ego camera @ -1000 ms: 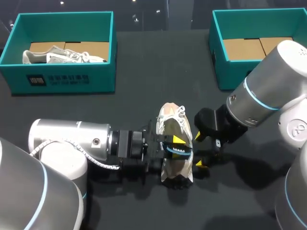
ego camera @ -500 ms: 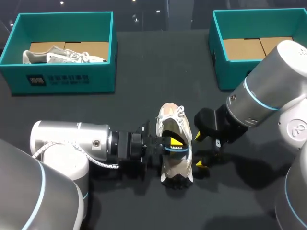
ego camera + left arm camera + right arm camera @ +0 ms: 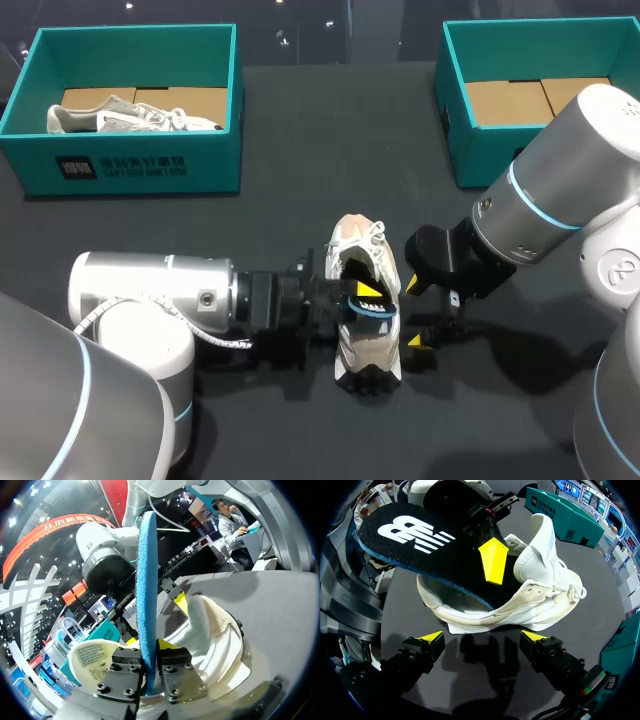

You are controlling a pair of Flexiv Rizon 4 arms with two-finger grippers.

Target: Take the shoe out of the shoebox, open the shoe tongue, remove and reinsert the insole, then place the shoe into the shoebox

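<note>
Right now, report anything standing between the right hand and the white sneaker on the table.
Nothing visible does. The open right hand faces the side of the white sneaker, only black tabletop between them; the black foam insole sticks out above it.

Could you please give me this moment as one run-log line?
left jaws: shut on insole, partly out of shoe | right jaws: open beside shoe, not touching | shoe: on table
</note>
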